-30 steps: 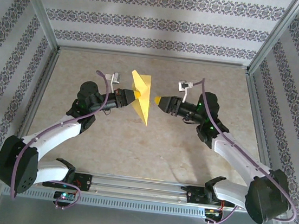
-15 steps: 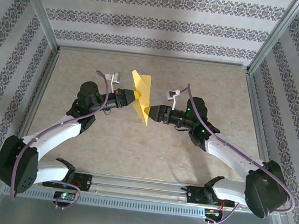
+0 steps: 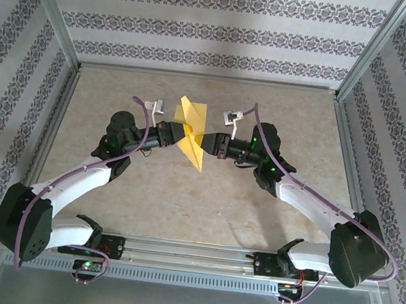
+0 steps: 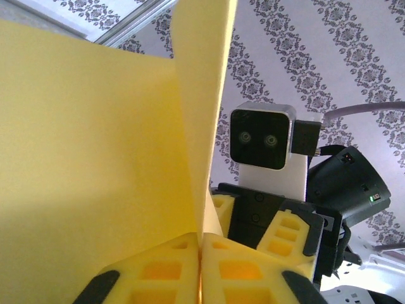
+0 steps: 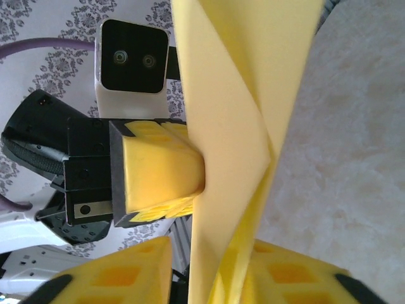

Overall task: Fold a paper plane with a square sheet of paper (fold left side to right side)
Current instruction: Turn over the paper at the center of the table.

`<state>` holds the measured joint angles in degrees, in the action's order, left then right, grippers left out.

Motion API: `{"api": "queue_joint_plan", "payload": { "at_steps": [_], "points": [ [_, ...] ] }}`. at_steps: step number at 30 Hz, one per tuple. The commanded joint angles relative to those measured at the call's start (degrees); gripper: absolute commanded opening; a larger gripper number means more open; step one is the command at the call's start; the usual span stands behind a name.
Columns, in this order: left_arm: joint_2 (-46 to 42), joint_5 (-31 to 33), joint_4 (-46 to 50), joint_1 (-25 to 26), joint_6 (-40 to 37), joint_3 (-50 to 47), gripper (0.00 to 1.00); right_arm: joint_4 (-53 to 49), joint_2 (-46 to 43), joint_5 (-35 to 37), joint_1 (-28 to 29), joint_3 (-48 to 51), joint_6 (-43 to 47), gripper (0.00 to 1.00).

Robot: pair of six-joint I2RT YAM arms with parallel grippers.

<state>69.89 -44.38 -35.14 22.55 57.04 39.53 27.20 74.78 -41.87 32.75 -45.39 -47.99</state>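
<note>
The square sheet of paper (image 3: 191,130), yellow and creased into a pointed shape, hangs upright in the air over the middle of the table. My left gripper (image 3: 179,131) is shut on its left edge; in the left wrist view the pads (image 4: 201,253) meet on the paper (image 4: 95,158). My right gripper (image 3: 205,146) reaches in from the right. Its jaws (image 5: 209,272) straddle the sheet's (image 5: 240,95) lower part: one finger lies against the paper, and a gap shows at the other. The left gripper's fingers (image 5: 158,171) pinch the sheet from the left side.
The beige table (image 3: 256,203) lies below the raised paper. Metal frame posts (image 3: 362,60) and patterned walls close in the sides and back. A rail (image 3: 190,254) with the arm bases runs along the near edge.
My right gripper has moved left from beside the paper to around its lower part, and its jaws have narrowed. The paper has tilted slightly. The left gripper keeps its hold.
</note>
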Motion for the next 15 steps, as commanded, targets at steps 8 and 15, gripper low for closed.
{"api": "queue_joint_plan", "payload": {
  "at_steps": [8,15],
  "points": [
    [-4.15,4.41,8.77,-0.19,-7.24,-0.23,0.38,-10.2,-2.45,3.65,-0.28,-2.56,6.87,0.08],
    [-13.75,14.06,23.17,-3.22,-13.87,-1.71,0.46,-30.01,-6.17,14.09,1.6,-6.21,19.17,0.03]
  ]
}}
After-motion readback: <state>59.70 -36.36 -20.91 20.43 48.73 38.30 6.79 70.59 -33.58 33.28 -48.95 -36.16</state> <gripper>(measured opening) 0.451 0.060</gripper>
